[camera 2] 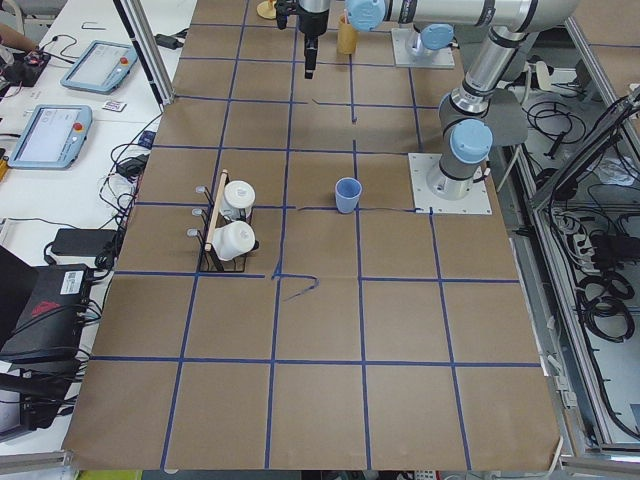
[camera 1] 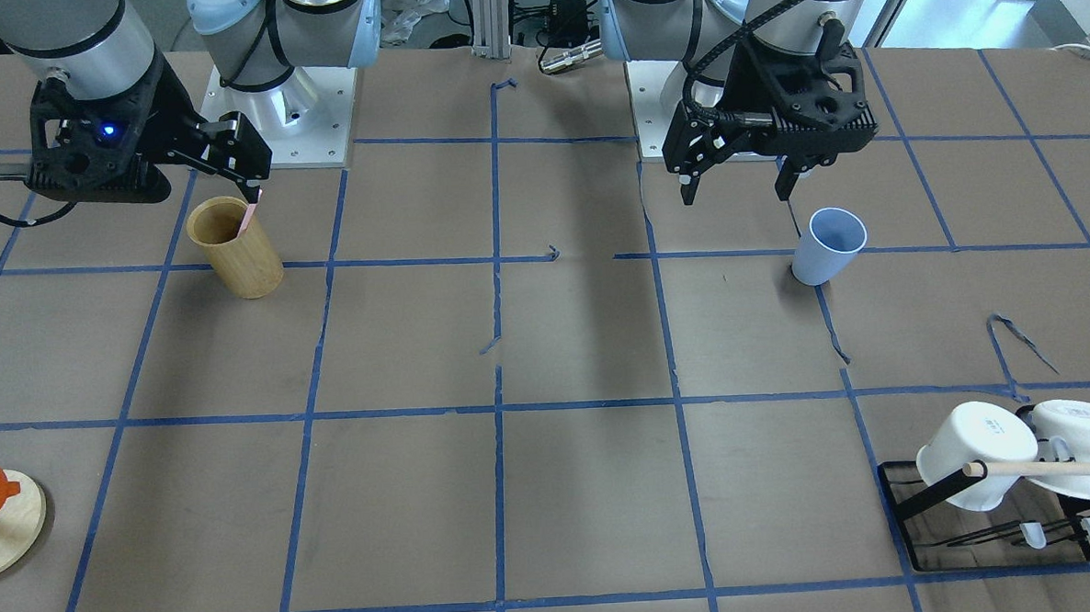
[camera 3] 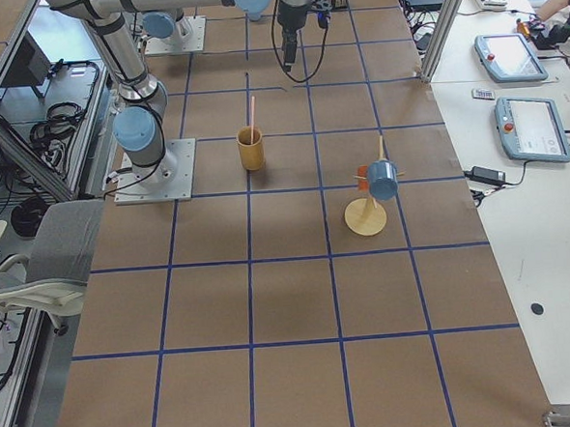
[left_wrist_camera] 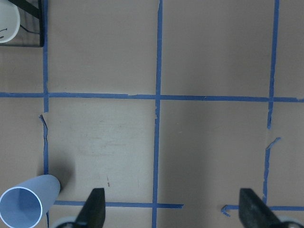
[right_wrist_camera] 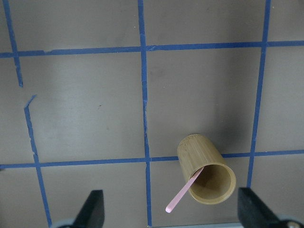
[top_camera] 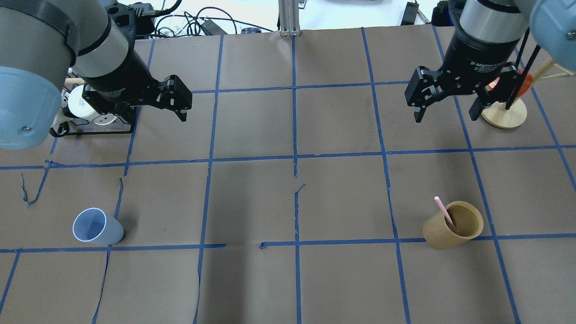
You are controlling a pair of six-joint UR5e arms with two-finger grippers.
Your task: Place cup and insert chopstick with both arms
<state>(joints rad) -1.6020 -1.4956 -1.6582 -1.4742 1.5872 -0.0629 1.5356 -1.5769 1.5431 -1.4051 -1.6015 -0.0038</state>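
The light blue cup (top_camera: pixel 96 226) stands upright and empty on the brown table, also in the front view (camera 1: pixel 828 246) and at the lower left of the left wrist view (left_wrist_camera: pixel 26 204). My left gripper (top_camera: pixel 180 105) hangs open and empty above and beyond the cup (left_wrist_camera: pixel 173 211). The pale pink chopstick (top_camera: pixel 443 209) leans inside a tan bamboo holder (top_camera: pixel 453 225), also seen in the right wrist view (right_wrist_camera: pixel 183 194). My right gripper (top_camera: pixel 444 118) is open and empty, high above the holder's far side (right_wrist_camera: pixel 172 211).
A black rack with white mugs (top_camera: pixel 85 108) and a wooden rod stands at the far left under my left arm (camera 1: pixel 975 457). A round wooden stand (top_camera: pixel 504 112) with an orange piece sits at the far right. Blue tape lines grid the table.
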